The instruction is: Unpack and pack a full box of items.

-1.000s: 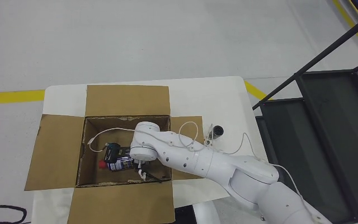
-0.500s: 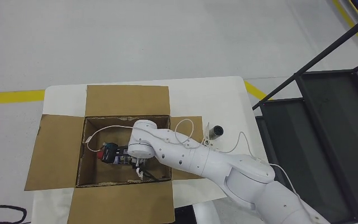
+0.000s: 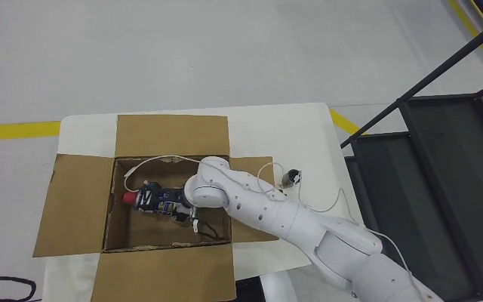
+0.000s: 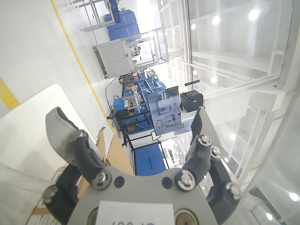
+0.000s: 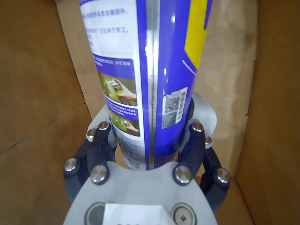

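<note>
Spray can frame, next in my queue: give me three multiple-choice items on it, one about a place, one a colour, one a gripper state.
1. Where is the spray can?
A) inside the cardboard box
B) on the table beside it
C) on the floor

2. What colour is the cap of the can?
A) green
B) red
C) black

3. How is the left gripper?
A) shut on the can
B) open and empty
C) shut on a cable

Answers:
1 A: the top view shows it within the box walls, held by the right gripper.
2 B: a red tip shows at its far end.
3 B: its jaws stand apart with nothing between them.
</note>
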`<state>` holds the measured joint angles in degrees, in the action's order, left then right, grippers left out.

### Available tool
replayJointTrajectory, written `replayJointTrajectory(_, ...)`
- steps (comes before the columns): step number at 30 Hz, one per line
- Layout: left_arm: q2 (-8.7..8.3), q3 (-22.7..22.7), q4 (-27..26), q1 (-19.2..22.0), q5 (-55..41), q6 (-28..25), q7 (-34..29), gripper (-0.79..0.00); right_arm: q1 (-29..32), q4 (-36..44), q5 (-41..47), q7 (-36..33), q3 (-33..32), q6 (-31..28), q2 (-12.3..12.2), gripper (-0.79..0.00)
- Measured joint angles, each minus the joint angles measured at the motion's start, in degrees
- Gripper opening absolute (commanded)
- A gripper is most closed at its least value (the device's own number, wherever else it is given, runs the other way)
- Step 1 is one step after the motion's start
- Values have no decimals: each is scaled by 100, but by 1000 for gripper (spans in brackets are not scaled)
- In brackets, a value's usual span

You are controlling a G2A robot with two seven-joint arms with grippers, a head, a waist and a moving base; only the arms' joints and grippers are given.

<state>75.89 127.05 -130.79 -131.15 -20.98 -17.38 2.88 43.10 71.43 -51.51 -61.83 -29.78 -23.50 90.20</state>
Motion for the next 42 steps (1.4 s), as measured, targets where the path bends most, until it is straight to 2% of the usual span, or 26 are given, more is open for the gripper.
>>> replayJointTrajectory(8,0,0,0,0,0,0,0,0,860,939,-281,784,-907,-394,-476,-785)
replayJointTrajectory(19,0,0,0,0,0,0,0,0,2097,2195,-383,2316,-2120,-1556,-969,-785)
replayJointTrajectory(25,0,0,0,0,0,0,0,0,2525,2597,-365,3200,-2536,-2177,-1118,-785)
replayJointTrajectory(33,0,0,0,0,0,0,0,0,2789,2741,-450,4505,-2826,-3038,-1222,-785)
replayJointTrajectory(42,0,0,0,0,0,0,0,0,2979,2737,-928,5297,-3111,-3226,-1324,-785)
